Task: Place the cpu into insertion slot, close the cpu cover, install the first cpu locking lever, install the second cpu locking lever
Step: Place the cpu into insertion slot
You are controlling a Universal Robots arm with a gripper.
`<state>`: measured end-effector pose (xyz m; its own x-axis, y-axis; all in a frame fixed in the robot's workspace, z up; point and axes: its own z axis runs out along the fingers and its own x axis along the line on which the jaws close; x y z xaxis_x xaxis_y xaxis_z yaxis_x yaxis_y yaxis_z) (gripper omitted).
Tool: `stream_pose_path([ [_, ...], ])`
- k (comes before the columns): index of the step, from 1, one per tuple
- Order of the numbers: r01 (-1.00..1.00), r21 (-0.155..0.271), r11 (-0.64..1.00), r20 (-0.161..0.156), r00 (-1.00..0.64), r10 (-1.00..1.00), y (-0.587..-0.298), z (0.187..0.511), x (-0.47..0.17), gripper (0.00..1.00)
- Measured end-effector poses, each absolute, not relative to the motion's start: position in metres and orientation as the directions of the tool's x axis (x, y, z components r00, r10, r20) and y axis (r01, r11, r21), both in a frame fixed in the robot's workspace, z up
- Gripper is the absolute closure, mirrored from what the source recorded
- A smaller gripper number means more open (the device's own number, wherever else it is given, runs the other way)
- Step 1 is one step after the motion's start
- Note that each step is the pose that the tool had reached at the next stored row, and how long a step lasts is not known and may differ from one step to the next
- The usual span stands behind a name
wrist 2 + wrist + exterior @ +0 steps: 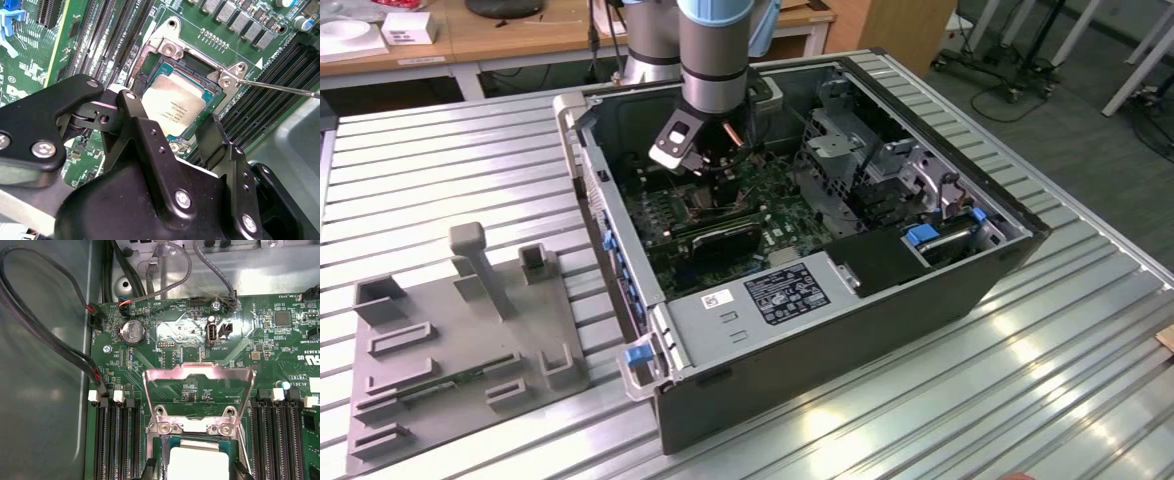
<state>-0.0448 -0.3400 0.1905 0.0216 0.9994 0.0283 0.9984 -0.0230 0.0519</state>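
Second wrist view: cpu (175, 102) in insertion slot (195, 64), flanked by claw (170, 112), spread apart, gripping nothing.

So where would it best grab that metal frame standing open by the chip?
Likely the free crossbar of the cpu cover, the edge opposite its hinge. The frame stands raised off the board, so that thin bar is clear on both faces; come down from above and pinch across its thickness.
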Motion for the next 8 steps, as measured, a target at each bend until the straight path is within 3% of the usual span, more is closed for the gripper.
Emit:
stream_pose_path([
  [8, 0.998, 0.052, -0.023, 0.028, 0.022, 0.999, -0.3378, 0.1906, -0.0448, 0.33],
])
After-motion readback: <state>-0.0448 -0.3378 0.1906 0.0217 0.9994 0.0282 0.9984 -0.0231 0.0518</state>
